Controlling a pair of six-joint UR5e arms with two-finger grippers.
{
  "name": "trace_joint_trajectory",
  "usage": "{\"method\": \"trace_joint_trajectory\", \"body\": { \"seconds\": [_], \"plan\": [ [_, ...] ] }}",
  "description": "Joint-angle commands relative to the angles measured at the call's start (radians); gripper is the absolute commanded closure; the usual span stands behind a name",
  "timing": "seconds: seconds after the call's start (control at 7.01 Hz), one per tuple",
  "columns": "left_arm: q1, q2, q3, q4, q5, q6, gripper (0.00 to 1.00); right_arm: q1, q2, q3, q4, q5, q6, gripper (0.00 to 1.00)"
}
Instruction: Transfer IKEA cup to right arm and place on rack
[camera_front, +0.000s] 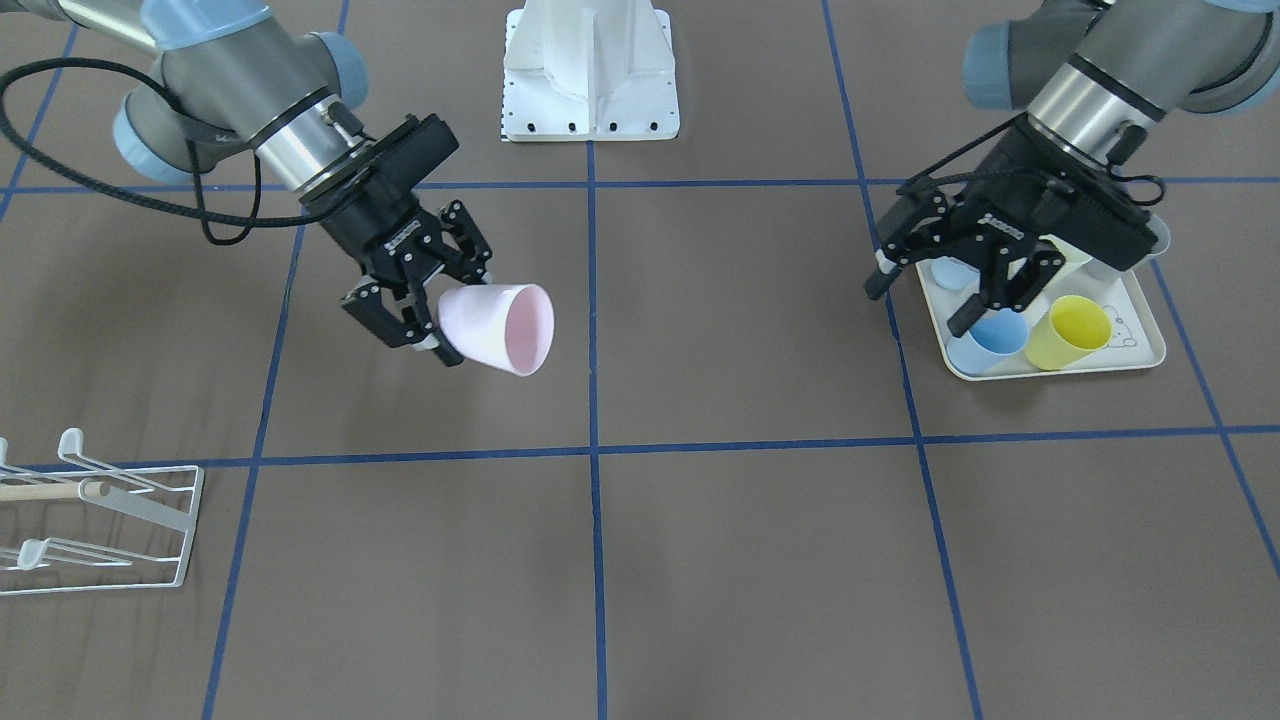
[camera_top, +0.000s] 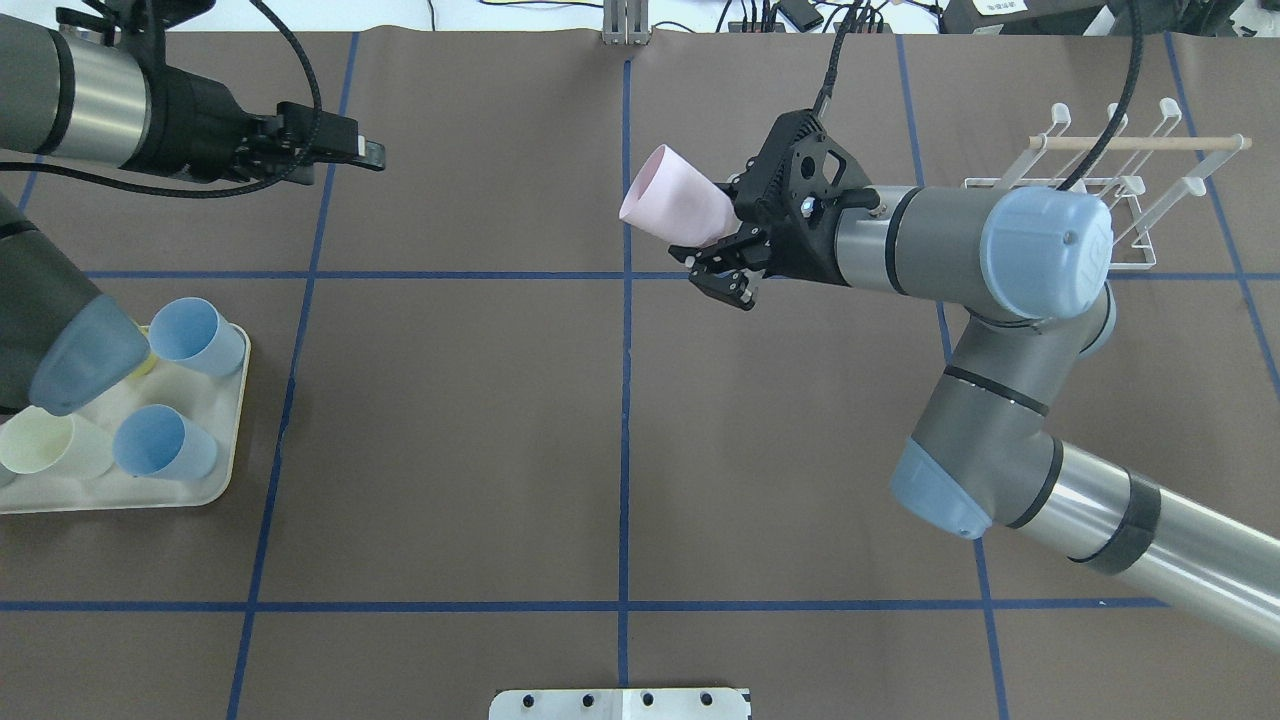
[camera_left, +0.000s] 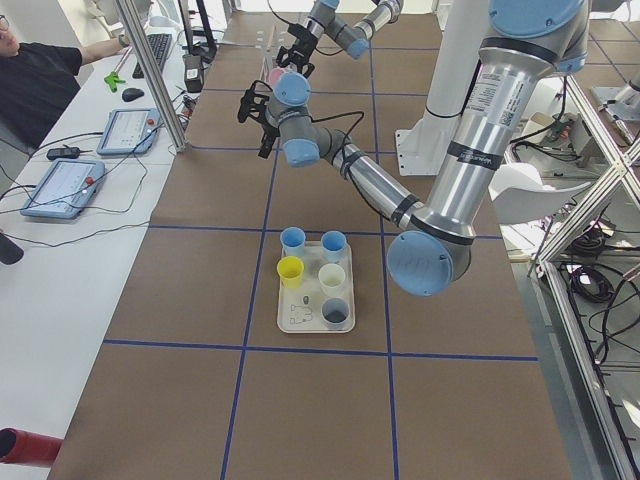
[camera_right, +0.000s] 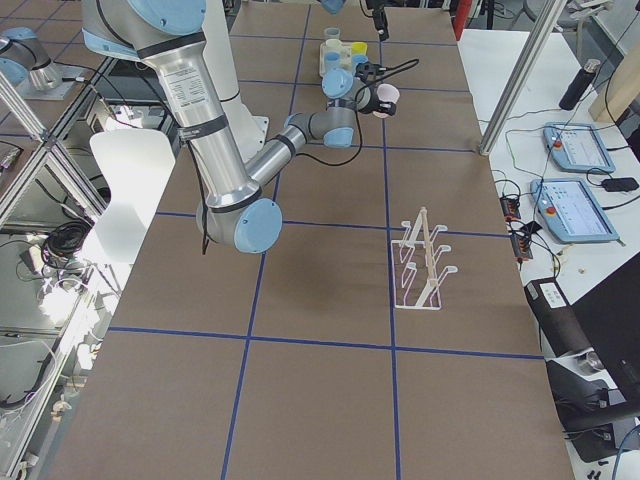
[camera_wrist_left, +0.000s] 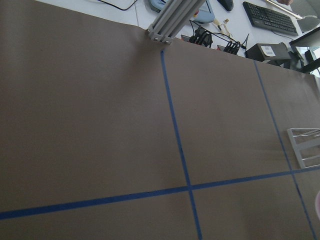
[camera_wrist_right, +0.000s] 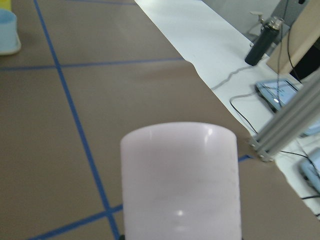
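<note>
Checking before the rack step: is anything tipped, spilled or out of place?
Nothing stands out. The right gripper holds the pink cup sideways; the cups on the tray stand upright; the rack stands bare.

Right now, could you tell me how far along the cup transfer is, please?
The handover looks done: the right end effector holds the pink cup by its base in mid-air, and the left end effector is open and empty. In hand is the carry. Left to do: placing the cup on the rack, whose prongs are bare.
</note>
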Motion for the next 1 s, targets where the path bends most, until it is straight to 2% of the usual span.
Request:
{"method": "trace_joint_trajectory", "body": {
  "seconds": [0.0,0.14,0.43,0.71,0.86],
  "plan": [
    [-0.146,0.098,0.005,0.035,-0.051,0.288,0.00,0.187,0.009,0.070,-0.366,0.003,-0.374,1.00],
    [-0.172,0.118,0.004,0.033,-0.067,0.308,0.00,0.269,0.010,0.099,-0.506,0.004,-0.533,1.00],
    [-0.174,0.124,0.004,0.030,-0.067,0.309,0.00,0.425,0.006,0.072,-0.686,-0.038,-1.038,1.00],
    [-0.174,0.143,-0.004,0.021,-0.068,0.309,0.00,0.474,0.006,-0.032,-0.679,-0.181,-1.464,1.00],
    [-0.174,0.146,-0.004,0.021,-0.068,0.309,0.00,0.474,0.000,-0.092,-0.623,-0.200,-1.515,1.00]
  ]
}}
